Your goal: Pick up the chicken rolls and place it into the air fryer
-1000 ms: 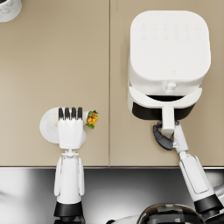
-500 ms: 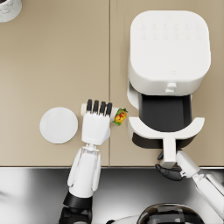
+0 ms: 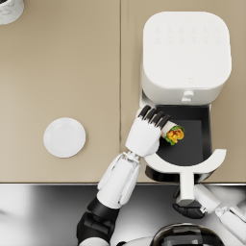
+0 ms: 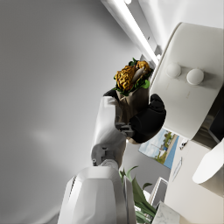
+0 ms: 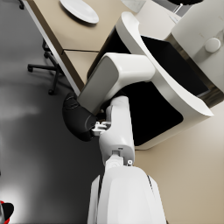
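Chicken roll (image 3: 174, 134): we find it held in the left robot hand (image 3: 146, 132), over the near-left part of the open drawer (image 3: 190, 144), right of centre in the head view. Its filled end, orange and green, faces right. In the left wrist view we see the chicken roll (image 4: 131, 85) standing out of the dark fingers (image 4: 151, 118), which wrap around its wrapped lower part.

Air fryer (image 3: 185, 55): white body, upper right of the head view, on the tabletop (image 3: 72, 72). Its black drawer is pulled out toward the lower edge of the frame, with a white curved front and a white handle (image 3: 185, 185) below it.

Right robot hand (image 3: 188, 209): lower right of the head view, at the end of the drawer handle. In the right wrist view we see the right robot hand (image 5: 78, 120) dark and closed around the handle's end (image 5: 109, 76).

Plate (image 3: 64, 137): white, round, left of centre on the tabletop, well apart from the air fryer. It also shows in the upper part of the right wrist view (image 5: 78, 9).

Cup-like white object (image 3: 9, 9): upper left corner of the head view, only partly in frame.
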